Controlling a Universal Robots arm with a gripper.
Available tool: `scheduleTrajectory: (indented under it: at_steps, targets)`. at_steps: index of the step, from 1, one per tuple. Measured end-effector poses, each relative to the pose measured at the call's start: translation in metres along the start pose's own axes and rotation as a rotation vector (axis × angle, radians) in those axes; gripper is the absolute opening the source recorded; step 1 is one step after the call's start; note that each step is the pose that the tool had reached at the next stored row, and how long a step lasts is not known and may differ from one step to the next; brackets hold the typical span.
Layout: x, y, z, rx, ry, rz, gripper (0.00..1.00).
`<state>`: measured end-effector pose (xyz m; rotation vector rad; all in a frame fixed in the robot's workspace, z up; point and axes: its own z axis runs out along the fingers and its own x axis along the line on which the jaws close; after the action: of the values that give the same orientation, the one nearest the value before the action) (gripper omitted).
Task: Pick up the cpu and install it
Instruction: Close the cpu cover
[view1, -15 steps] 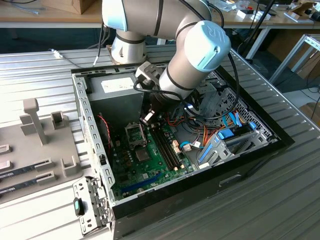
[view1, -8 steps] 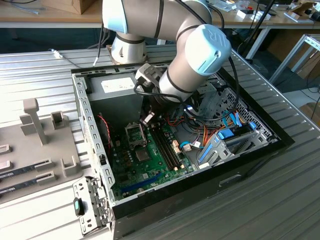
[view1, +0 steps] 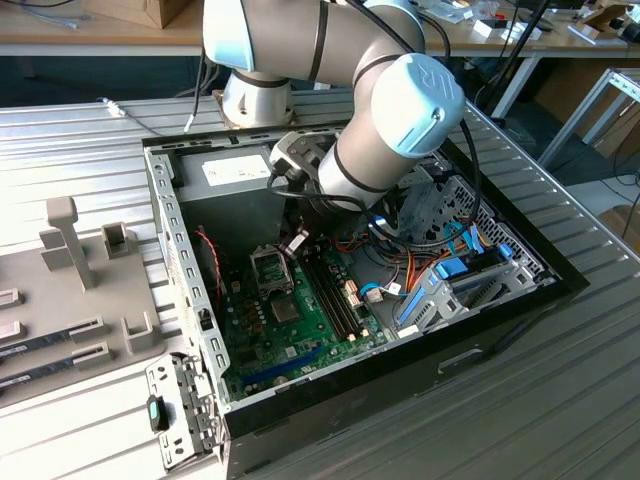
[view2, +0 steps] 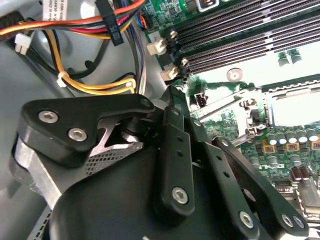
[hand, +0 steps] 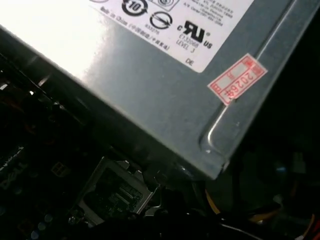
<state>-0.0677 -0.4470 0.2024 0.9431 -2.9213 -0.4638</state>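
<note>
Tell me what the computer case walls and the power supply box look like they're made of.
The case wall looks like bare sheet metal, dull silvery grey, with punched holes and folded edges. The power supply box also looks like sheet metal, smooth matte grey with a soft glare and a pressed corner seam.

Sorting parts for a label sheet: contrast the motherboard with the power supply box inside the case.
The motherboard is green, flat on the case floor and crowded with slots and chips; the power supply is a plain grey metal box with a white label, standing against the back wall. Both sit inside the open case.
</note>
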Motion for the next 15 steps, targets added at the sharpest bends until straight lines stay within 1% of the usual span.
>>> scheduleTrajectory:
  at_steps: [2, 4, 5, 6, 7, 8, 11, 13, 15]
  targets:
    - [0.0022, -0.0003, -0.0002, -0.0012, 0.0, -0.003, 0.11]
    - [0.0032, -0.0006, -0.0006, -0.004, -0.0009, -0.006, 0.11]
    - [0.0034, -0.0003, -0.0027, -0.0136, -0.0067, -0.01, 0.11]
    - [0.004, 0.0003, -0.0059, -0.0337, -0.0194, -0.017, 0.11]
    - [0.0112, -0.0024, -0.008, -0.0563, -0.0249, -0.048, 0.11]
    - [0.0125, -0.0039, -0.0086, -0.0578, -0.0236, -0.054, 0.11]
    - [0.0139, -0.0053, -0.0103, -0.0617, -0.0238, -0.061, 0.11]
    - [0.0142, -0.0054, -0.0116, -0.0628, -0.0238, -0.063, 0.11]
    - [0.0141, -0.0047, -0.0144, -0.0635, -0.024, -0.064, 0.11]
